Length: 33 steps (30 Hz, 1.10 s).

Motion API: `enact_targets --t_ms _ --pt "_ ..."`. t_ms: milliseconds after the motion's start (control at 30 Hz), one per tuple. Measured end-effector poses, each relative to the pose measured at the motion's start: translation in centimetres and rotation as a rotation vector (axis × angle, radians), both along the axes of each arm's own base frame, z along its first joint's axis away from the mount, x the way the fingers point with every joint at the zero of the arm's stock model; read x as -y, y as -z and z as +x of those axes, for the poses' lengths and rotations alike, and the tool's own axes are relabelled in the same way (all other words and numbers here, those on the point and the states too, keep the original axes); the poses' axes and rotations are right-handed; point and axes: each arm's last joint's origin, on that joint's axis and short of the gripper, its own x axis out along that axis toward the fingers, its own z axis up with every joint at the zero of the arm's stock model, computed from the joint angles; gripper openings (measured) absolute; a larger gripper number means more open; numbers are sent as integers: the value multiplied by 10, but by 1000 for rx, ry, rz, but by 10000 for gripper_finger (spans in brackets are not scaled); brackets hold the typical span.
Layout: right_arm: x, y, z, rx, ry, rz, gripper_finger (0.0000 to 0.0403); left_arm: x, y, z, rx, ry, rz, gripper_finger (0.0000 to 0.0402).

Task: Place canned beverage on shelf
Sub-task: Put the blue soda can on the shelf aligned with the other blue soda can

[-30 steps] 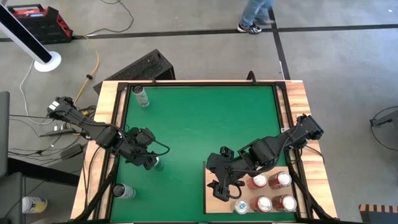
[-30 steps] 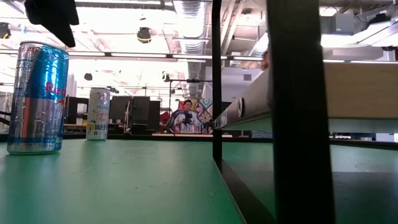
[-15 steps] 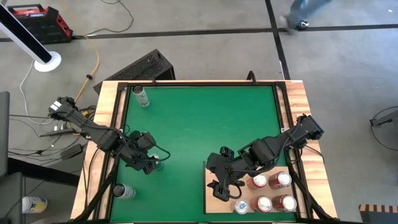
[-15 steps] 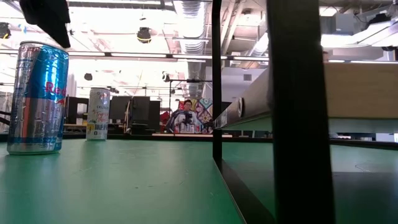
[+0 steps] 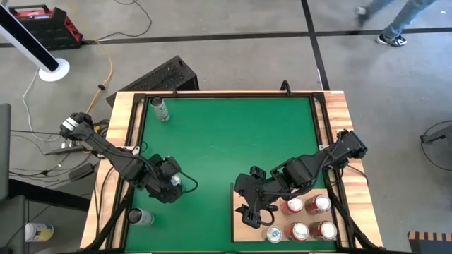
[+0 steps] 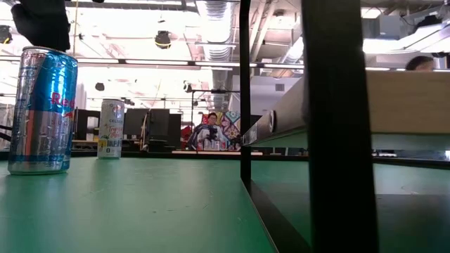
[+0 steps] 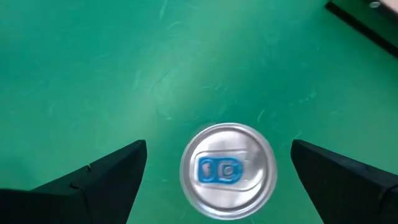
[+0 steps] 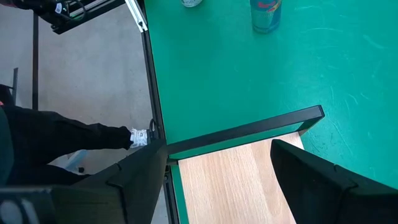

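Note:
A silver-and-blue can (image 6: 43, 109) stands upright on the green mat (image 5: 226, 141) at the left; its silver top with a blue tab shows in the left wrist view (image 7: 228, 171). My left gripper (image 5: 171, 185) hangs above it, pointing down and open, one finger on either side of the can top (image 7: 219, 147) and clear of it. The shelf (image 5: 244, 229), a pale wood panel in a black frame, stands at the near right and carries several cans (image 5: 308, 217). My right gripper (image 5: 248, 210) hovers open and empty over the shelf's left part (image 8: 219, 147).
A white can (image 5: 161, 109) stands at the far left corner of the mat, also in the low view (image 6: 111, 128). Another can (image 5: 140, 217) stands at the near left. The shelf's black posts (image 6: 245, 91) rise from the mat. A person walks on the floor beyond the table (image 5: 395, 21).
My left gripper has moved toward the table's near edge and now stands over the silver-and-blue can, which has not moved. My right gripper has kept still. The person beyond the table has walked on to the right.

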Motion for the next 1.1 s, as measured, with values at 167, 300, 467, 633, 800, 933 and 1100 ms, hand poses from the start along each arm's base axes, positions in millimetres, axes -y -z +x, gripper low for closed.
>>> enact_targets --t_ms 167,300,467,633,800,933,1100 --pt "-1 0 0 -1 -1 0 312 0 2 -4 -35 -44 -12 385" --pt "-1 0 0 -1 -2 0 312 0 2 -6 -56 -95 -59 385" --pt "-1 0 0 0 -6 -3 312 0 2 -6 -62 -144 -95 385" --pt "0 0 0 4 -22 -18 312 0 3 -5 -43 -175 -87 385" --pt "2 0 1 5 -20 -22 312 4 5 3 2 -188 -115 385" --pt "3 0 1 4 -31 -33 312 7 13 7 -35 -179 -91 385" --pt "2 1 1 1 -35 -36 312 9 21 12 -66 -181 -66 385"
